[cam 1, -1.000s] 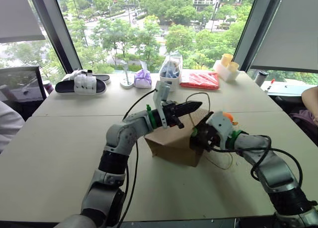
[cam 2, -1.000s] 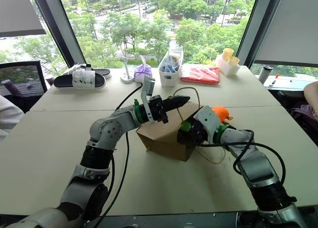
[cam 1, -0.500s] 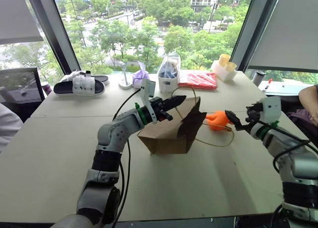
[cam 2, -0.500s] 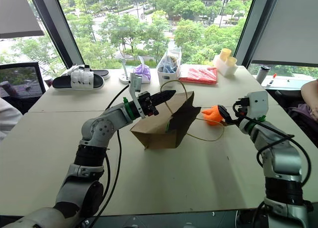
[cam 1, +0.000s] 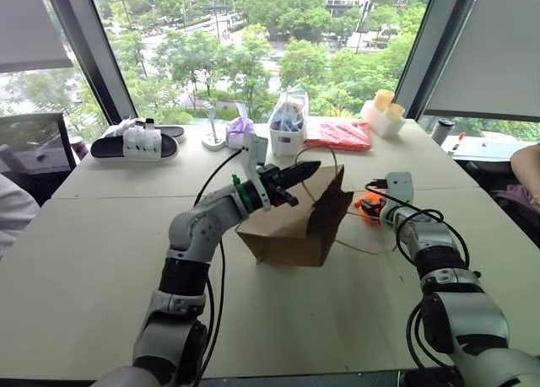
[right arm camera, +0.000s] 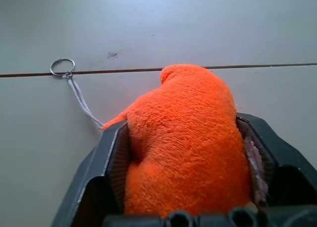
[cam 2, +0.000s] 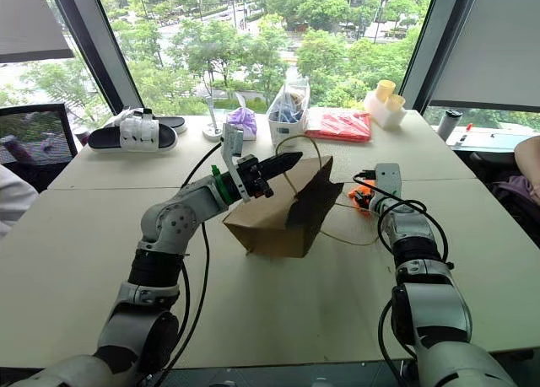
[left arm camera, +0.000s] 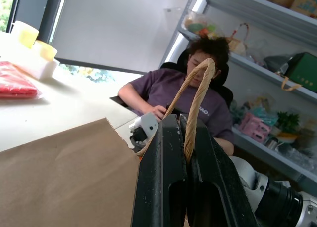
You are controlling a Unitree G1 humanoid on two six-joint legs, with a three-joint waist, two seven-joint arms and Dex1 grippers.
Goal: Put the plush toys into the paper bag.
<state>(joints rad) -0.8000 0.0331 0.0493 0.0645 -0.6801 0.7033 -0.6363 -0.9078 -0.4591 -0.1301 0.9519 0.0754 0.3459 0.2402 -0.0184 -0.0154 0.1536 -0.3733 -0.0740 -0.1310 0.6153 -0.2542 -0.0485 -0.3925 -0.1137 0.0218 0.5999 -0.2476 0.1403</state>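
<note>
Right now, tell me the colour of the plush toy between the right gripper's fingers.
Bright orange plush toy, best in the right wrist view.

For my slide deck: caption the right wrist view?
Black two-finger right gripper closing around fuzzy orange plush toy on grey table.

Beyond the claws, tall windows with dark slanted frames let in daylight over green trees, with pale blinds pulled down at either side. The beige table stretches under them. Shelves line the wall past the left claw.
</note>
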